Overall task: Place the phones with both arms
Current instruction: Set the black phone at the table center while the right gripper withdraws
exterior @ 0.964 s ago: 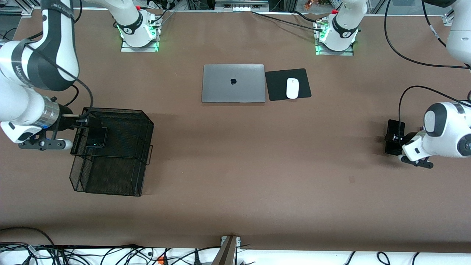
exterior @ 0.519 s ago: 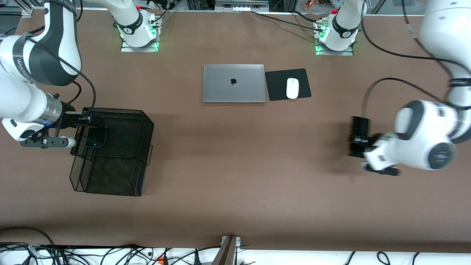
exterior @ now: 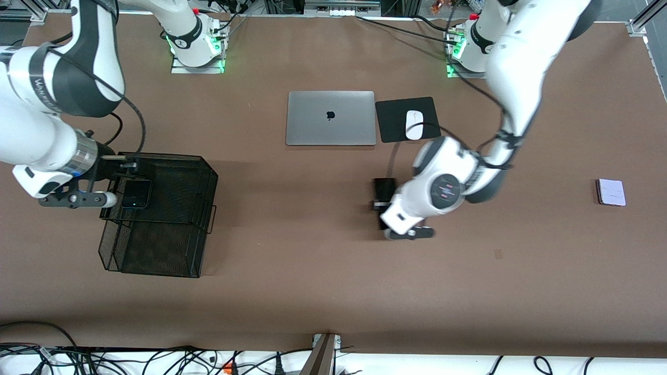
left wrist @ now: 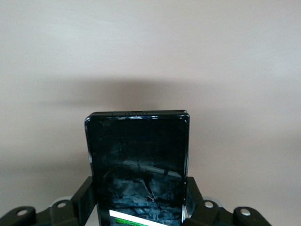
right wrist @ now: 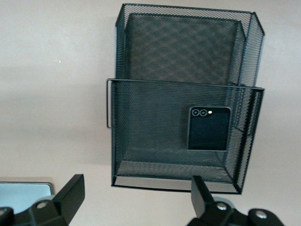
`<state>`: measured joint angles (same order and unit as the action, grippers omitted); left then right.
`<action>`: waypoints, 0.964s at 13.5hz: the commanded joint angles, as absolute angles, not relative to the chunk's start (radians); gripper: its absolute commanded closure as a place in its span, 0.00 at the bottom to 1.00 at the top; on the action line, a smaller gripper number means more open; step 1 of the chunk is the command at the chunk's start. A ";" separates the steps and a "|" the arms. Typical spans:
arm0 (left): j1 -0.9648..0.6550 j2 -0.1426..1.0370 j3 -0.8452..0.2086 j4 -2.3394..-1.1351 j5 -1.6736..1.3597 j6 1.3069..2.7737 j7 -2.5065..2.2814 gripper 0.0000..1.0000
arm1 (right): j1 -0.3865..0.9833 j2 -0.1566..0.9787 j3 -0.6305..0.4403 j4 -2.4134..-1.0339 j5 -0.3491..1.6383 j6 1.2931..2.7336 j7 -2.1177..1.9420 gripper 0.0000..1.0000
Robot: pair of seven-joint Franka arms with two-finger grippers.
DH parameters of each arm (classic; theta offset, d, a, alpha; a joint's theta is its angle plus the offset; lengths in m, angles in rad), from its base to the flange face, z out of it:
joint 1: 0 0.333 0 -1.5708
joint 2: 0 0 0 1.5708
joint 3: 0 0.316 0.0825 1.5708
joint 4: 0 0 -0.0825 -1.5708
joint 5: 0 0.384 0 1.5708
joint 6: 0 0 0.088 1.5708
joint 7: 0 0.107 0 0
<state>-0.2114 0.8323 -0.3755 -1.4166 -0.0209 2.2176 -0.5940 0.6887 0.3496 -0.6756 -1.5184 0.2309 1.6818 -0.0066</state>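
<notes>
The squarish black folded phone [exterior: 136, 194] with camera dots lies in the upper tier of a black mesh basket [exterior: 172, 250]; it also shows in the right wrist view [right wrist: 209, 128]. My right gripper [exterior: 130, 166] is open and empty at the basket's edge toward the right arm's end, its fingers spread wide [right wrist: 136, 190]. My left gripper [exterior: 383, 208] is shut on the long black slab phone [exterior: 384, 188] and holds it over the middle of the table; the slab shows in the lower middle of the left wrist view [left wrist: 137, 155]. The lavender-white phone [exterior: 610, 192] lies on the table at the left arm's end.
A closed silver laptop [exterior: 330, 118] and a white mouse [exterior: 414, 125] on a black pad [exterior: 391, 117] lie farther from the front camera than the left gripper. The basket [right wrist: 186, 56] has a lower tier nearer the front camera.
The left arm has swung the long black phone from the left arm's end toward the table's middle, uncovering the lavender phone. The right gripper has barely shifted by the basket.
</notes>
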 commanded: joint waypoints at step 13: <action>-0.221 0.771 -0.347 -1.405 -0.091 2.098 -0.637 0.00 | 0.761 0.387 -0.673 -1.509 0.225 1.726 0.094 0.00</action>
